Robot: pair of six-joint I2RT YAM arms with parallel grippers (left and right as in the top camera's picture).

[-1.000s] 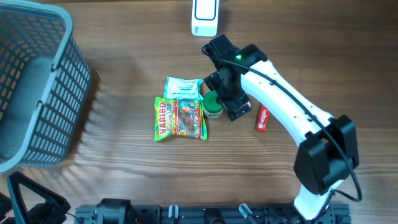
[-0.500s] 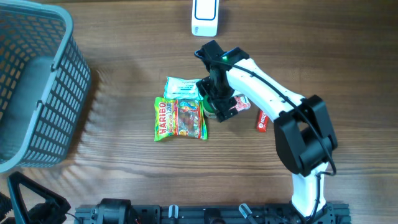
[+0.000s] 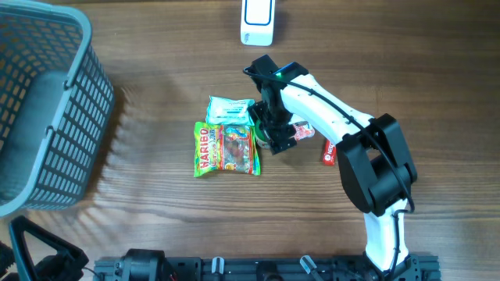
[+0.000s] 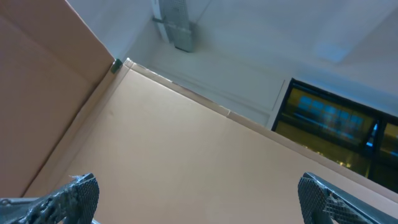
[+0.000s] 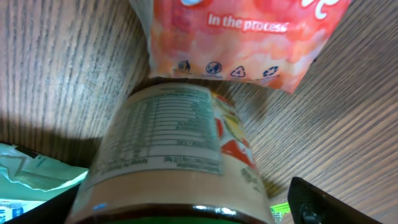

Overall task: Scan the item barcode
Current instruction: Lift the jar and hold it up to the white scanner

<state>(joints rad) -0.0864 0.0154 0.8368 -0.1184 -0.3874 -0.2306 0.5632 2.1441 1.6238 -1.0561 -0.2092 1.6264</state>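
Note:
A jar point(image 5: 180, 143) with a pale label and a green lid lies between the jaws of my right gripper point(image 5: 180, 211). The gripper is open: the right finger point(image 5: 317, 202) stands apart from the jar, and the left one is a dark shape at the frame's bottom left. From overhead, the right gripper point(image 3: 273, 133) covers most of the jar, beside a Haribo bag point(image 3: 226, 148). The white scanner point(image 3: 258, 19) lies at the table's far edge. My left gripper point(image 4: 199, 199) is open and empty, facing a cardboard wall.
A white and green packet point(image 3: 229, 109) lies just above the Haribo bag. A pink pouch point(image 5: 242, 37) touches the jar's far end, and a small red packet point(image 3: 329, 148) sits to the right. A grey mesh basket point(image 3: 47, 109) fills the left side.
My right gripper has moved down to the jar, hiding most of the green lid from overhead. The left arm has not moved.

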